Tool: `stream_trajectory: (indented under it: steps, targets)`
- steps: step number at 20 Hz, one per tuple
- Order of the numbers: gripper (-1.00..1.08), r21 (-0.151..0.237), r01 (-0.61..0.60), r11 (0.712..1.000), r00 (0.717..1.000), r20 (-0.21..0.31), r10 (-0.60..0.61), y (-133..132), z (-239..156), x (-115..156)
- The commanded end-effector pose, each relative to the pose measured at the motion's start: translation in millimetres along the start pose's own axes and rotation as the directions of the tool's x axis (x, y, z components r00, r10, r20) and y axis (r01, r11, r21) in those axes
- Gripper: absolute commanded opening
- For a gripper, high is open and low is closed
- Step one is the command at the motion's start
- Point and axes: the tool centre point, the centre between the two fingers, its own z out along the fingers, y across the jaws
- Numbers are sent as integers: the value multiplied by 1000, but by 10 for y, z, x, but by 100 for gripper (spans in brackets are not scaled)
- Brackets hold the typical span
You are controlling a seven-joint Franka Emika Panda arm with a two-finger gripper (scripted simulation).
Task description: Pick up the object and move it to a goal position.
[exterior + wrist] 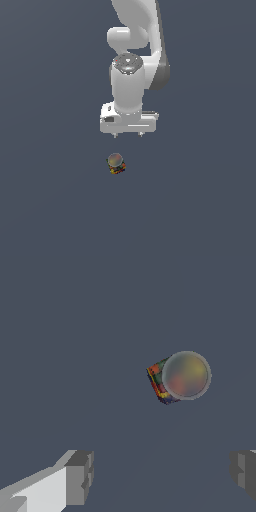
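In the wrist view the two fingers (80, 478) stand nearest the lens, one grey pad on a white link at one side and the other pad cut by the frame edge at the opposite side, with a wide bare gap between them: the gripper (162, 476) is open and holds nothing. Beyond the fingertips the object (181, 377) lies on the flat grey floor (75, 346), apart from both pads and not between them; here its round grey translucent top faces the camera and a red, yellow and dark mottled body shows beside it, detail that the exterior view renders only as a tiny blob. The exterior view gives what the wrist camera cannot: the white arm (135, 45) reaching down from the top of the frame, the gripper (128, 134) hanging above the floor with only short finger tips showing under the hand, and the object (116, 163) resting just below it, slightly toward the exterior view's left, clear of the fingers.
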Motion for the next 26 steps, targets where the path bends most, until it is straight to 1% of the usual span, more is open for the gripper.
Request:
stream_trajectory:
  steps: [1, 9, 12, 19, 26]
  targets:
    - [100, 0, 0, 1000, 1000, 0, 0, 0, 0, 0]
    - [100, -19, 44, 999, 999, -15, -44, -134, -169, 68]
    - [100, -20, 44, 999, 999, -16, -44, -145, -182, 67]
    - [100, -20, 73, 997, 997, -13, -73, -89, -111, 117]
    - [100, -18, 153, 988, 988, -5, -153, 58, 74, 250]
